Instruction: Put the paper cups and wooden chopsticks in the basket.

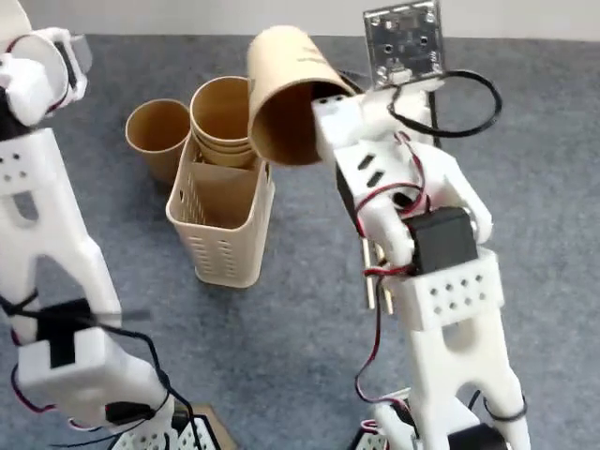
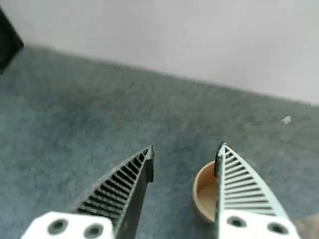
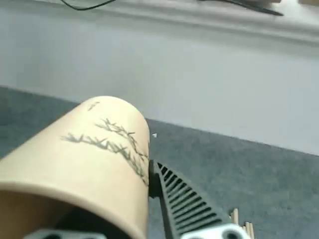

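My right gripper point(image 1: 323, 97) is shut on the rim of a brown paper cup point(image 1: 286, 94), which hangs tilted with its mouth down, just right of and above the cream basket point(image 1: 225, 246). In the right wrist view the cup point(image 3: 94, 159) lies against one finger point(image 3: 182, 201). A stack of cups point(image 1: 223, 117) stands in the basket. Another cup point(image 1: 157, 136) stands on the carpet to the basket's left, also seen as a cup point(image 2: 204, 194) in the left wrist view. My left gripper point(image 2: 185, 149) is open and empty at the far left. Wooden chopsticks point(image 1: 372, 274) lie partly hidden under the right arm.
Grey carpet covers the table. A divider splits the basket, and its nearer compartment point(image 1: 216, 192) holds nothing I can see. A white wall point(image 3: 199, 74) rises beyond the carpet's far edge. Open carpet lies in front of the basket.
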